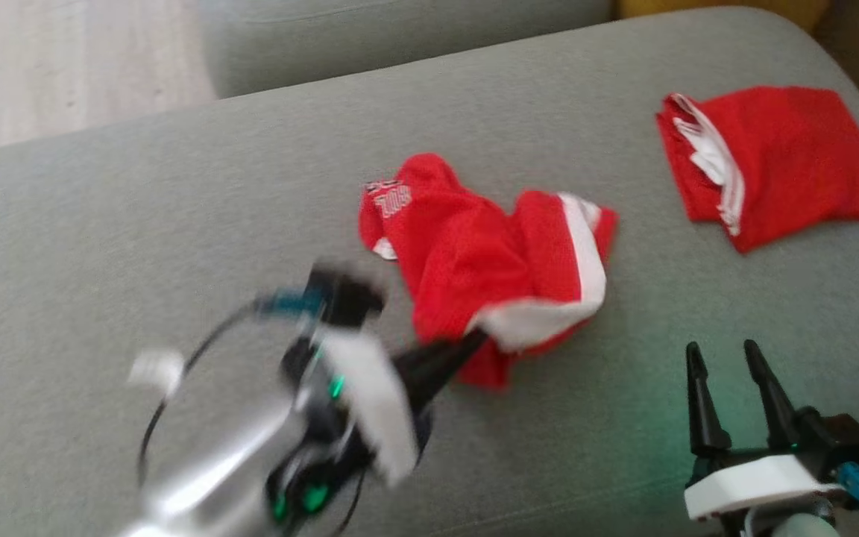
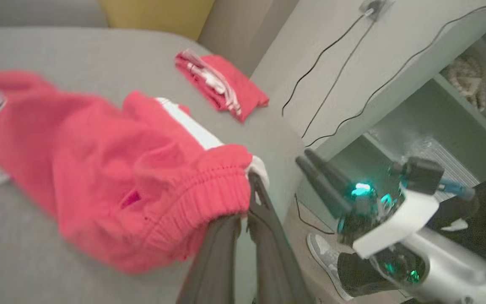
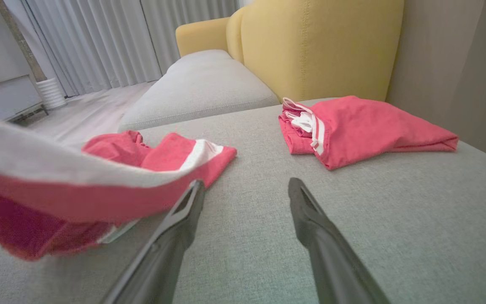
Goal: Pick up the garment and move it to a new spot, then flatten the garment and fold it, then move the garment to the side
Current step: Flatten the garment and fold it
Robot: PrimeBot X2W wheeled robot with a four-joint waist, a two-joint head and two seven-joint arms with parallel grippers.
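A: Left gripper [image 1: 470, 344] first. State?

B: Clenched. Both dark fingers are pressed together on the lower edge of the crumpled red garment [image 1: 474, 253], centre of the head view. The arm behind them is blurred, lower left.

A: Wrist camera agree?

B: Yes. In the left wrist view the left gripper [image 2: 243, 202] comes up from bottom centre with the elastic waistband bunched over its tips. The cloth spreads from there across the left half of the frame.

A: Right gripper?

B: The right gripper [image 1: 722, 356] is at lower right of the head view. Its fingers are spread wide with nothing between them, tips over the bare grey cushion [image 1: 176, 224]. In the right wrist view its fingers [image 3: 184, 219] rise from the bottom edge well apart, with cushion showing between.

A: Where does the garment sit?

B: Middle of the cushion, a rumpled heap with a white stripe. Its near edge is held up off the fabric. The right wrist view shows that edge hanging across the left of the frame, red with a white band. The rest lies on the cushion.

A: Surroundings?

B: A folded red garment [image 1: 780, 160] lies at upper right of the head view, well apart from the crumpled one, with white trim at its left edge. A yellow armchair [image 3: 319, 46] stands behind it at the top of the right wrist view, pale curtains [image 3: 99, 38] at upper left. A white shelf unit [image 2: 395, 71] with dark cables over it is at upper right of the left wrist view.
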